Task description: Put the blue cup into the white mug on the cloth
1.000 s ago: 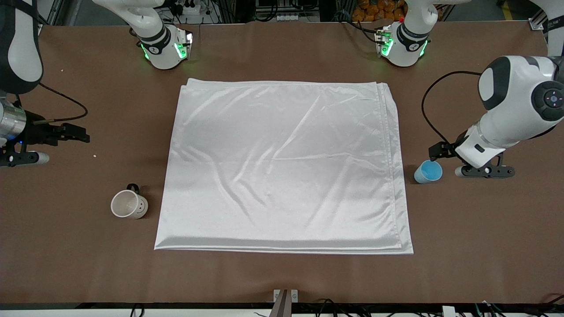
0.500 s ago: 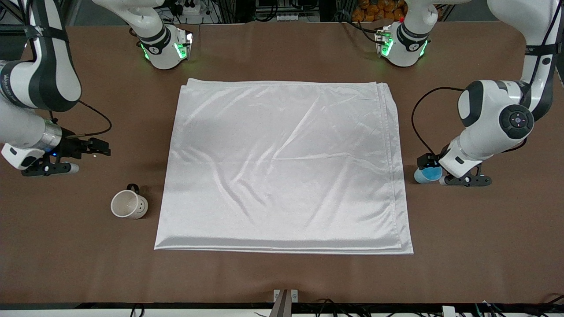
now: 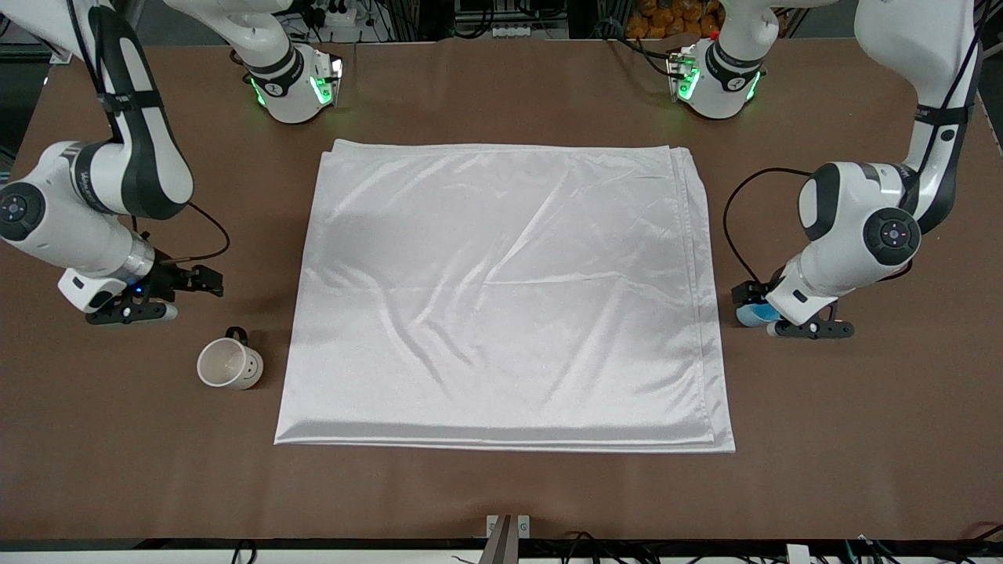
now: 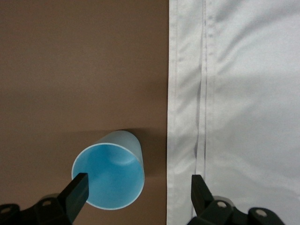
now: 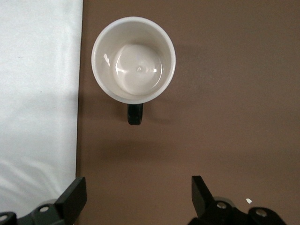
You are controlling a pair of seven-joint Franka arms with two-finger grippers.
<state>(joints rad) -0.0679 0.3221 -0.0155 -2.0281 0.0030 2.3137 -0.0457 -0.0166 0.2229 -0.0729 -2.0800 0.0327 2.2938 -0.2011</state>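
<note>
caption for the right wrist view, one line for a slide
Right gripper, fingers open, over bare table near the upright white mug beside the cloth.

The large white rectangular cloth (image 3: 501, 294) looks like satin, shiny, with soft wrinkles. The cream-white ceramic mug (image 5: 133, 60) is glossy inside. The small light-blue plastic cup (image 4: 109, 175) looks smooth, slightly matt. The brown table surface (image 3: 501, 493) is matt.

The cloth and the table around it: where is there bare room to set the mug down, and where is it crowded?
The cloth is wholly bare. Free brown table lies between its nearer edge and the camera. It is tighter at the cloth's ends: the white mug with the open right gripper above the table nearby, and the blue cup under the open left gripper.
</note>
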